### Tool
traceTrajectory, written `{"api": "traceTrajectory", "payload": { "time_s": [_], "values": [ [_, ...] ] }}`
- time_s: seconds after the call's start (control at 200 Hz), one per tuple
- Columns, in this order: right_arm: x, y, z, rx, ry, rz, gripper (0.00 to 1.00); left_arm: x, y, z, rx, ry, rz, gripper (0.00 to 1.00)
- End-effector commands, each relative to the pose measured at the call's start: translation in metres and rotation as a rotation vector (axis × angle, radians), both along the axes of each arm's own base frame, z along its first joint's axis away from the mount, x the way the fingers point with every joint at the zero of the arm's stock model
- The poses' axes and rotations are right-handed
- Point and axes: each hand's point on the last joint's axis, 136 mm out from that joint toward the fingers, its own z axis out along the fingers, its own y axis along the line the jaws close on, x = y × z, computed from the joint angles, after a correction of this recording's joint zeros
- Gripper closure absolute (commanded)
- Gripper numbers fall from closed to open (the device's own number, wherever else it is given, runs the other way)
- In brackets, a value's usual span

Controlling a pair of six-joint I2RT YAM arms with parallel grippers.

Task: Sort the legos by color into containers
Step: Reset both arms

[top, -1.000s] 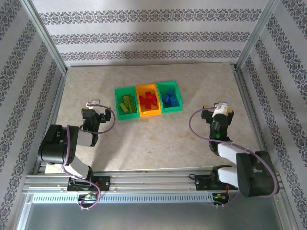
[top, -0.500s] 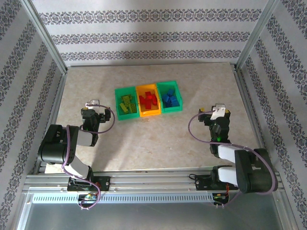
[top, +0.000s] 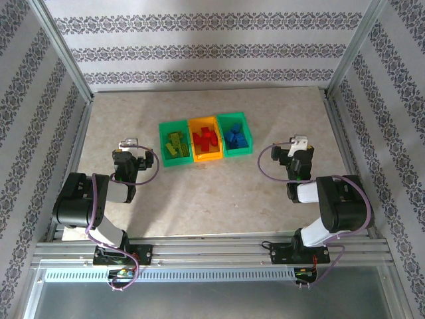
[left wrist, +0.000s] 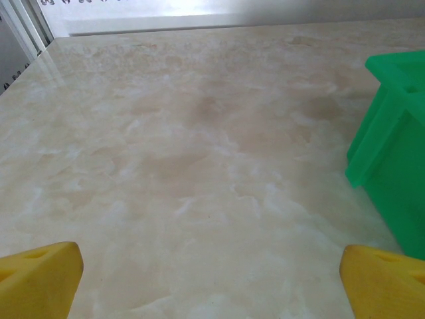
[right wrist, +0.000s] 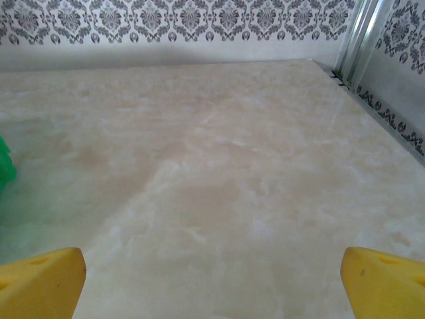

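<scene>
about halfway up the worktop, left hand (top: 128,146) and right hand (top: 299,144) both stand wide and hold nothing. between them, mid-worktop, the bins (top: 207,158) run in a row left to right, left hand nearer. legos (top: 205,138) lie inside: yellow-green left, red middle, blue right, so sorting looks finished.

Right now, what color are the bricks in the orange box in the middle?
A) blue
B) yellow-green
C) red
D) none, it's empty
C: in the top view the orange bin holds the red legos, while the blue legos sit in the right green bin and the yellow-green legos in the left green bin.
</scene>
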Motion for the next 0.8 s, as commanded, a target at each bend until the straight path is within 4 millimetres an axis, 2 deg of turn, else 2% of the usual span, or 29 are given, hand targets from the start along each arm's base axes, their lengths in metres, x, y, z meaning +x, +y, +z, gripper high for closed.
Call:
{"api": "traceTrajectory", "payload": {
  "time_s": [0.0,0.795],
  "values": [
    [0.0084,0.0121,0.006,0.017,0.005,0.079,0.02,0.0074,0.0012,0.0093,-0.007,-0.031,0.0,0.0],
    [0.0085,0.0142,0.0059,0.018,0.007,0.093,0.02,0.0077,0.0007,0.0092,-0.008,-0.03,-0.003,0.01]
  ]
}}
